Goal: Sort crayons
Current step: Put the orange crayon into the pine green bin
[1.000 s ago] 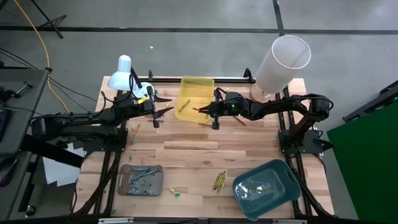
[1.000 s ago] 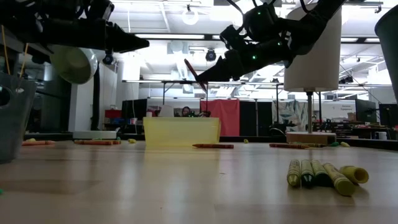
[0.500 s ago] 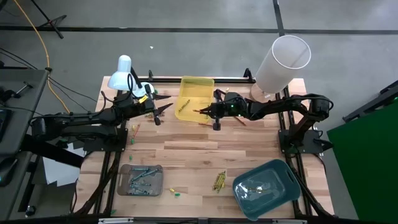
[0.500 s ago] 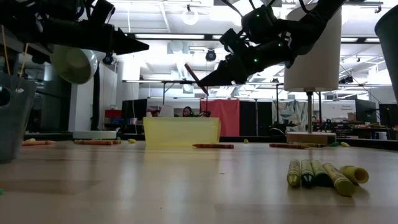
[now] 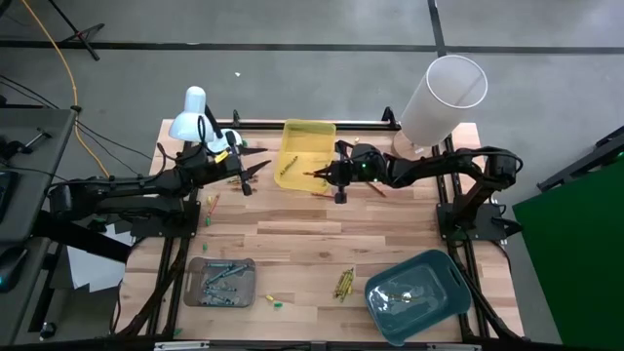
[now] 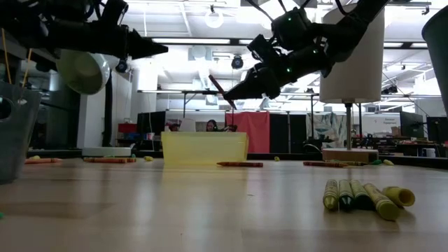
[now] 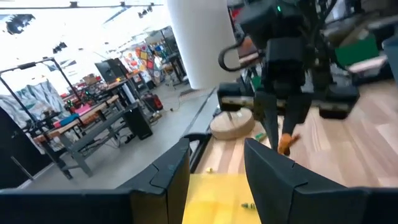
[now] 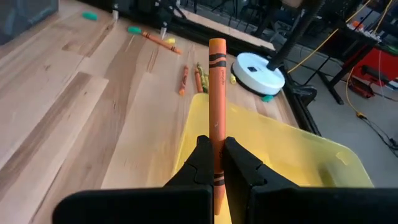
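Three trays: yellow tray (image 5: 306, 146) at 12 o'clock, grey tray (image 5: 220, 283) at 7, teal tray (image 5: 417, 292) at 5. Right claw (image 5: 310, 175) clenched on one orange crayon (image 8: 216, 106), held above yellow tray's right rim, long axis toward lamp (image 5: 191, 117). Left claw (image 5: 261, 162) released, raised at 10 o'clock. Loose crayons (image 6: 360, 195) bundled on tabletop (image 5: 322, 244) at 6.

A brand name can be read in one of the views. The orange crayon (image 8: 216, 93) carries dark bands on its wrapper, and small Crayola lettering on it can be made out. The posters and coloured boards in the room behind the tabletop are too blurred to read.
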### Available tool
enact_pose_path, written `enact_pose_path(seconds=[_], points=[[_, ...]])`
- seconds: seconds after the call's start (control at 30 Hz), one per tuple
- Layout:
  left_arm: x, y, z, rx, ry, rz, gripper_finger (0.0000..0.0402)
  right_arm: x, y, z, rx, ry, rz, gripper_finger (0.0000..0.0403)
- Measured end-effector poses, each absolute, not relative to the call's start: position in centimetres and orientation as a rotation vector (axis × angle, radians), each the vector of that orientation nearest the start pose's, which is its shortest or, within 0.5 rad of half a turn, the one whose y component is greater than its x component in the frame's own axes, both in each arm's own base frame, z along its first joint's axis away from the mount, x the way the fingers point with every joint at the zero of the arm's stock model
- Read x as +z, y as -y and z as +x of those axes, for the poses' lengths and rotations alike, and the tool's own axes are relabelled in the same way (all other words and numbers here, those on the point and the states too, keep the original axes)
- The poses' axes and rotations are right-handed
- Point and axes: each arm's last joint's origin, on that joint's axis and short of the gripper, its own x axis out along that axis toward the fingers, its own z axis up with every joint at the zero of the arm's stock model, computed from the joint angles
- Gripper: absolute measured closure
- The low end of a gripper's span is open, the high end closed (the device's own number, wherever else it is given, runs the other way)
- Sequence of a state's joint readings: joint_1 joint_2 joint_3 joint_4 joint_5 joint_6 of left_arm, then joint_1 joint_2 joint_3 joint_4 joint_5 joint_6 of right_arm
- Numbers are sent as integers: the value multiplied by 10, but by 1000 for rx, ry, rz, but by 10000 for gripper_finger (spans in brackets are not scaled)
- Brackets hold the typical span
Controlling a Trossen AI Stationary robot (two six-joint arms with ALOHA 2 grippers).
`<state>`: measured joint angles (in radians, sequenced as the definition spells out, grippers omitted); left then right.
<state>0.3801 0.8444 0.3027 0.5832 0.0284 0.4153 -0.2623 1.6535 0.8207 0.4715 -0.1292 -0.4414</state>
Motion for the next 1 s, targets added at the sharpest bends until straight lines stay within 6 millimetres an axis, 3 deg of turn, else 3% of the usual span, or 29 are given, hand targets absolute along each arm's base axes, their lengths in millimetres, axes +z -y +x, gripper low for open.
enact_pose_path(seconds=[0.1, 0.2, 0.47, 0.73, 0.9, 1.0], points=[[230, -67, 169, 356, -22, 391, 261, 198, 74, 336, -34, -365, -306, 402], [229, -66, 170, 345, -17, 309, 261, 211, 50, 340, 42, -448, -250, 402], [223, -64, 170, 277, -31, -4, 261, 250, -66, 329, 182, -810, -92, 402], [216, -45, 176, 207, -75, -270, 261, 282, -182, 272, 136, -951, 78, 402], [219, -20, 181, 190, -44, -260, 261, 280, -232, 227, 58, -960, 255, 402], [221, -8, 182, 198, -28, -255, 261, 268, -250, 199, 10, -995, 338, 402]])
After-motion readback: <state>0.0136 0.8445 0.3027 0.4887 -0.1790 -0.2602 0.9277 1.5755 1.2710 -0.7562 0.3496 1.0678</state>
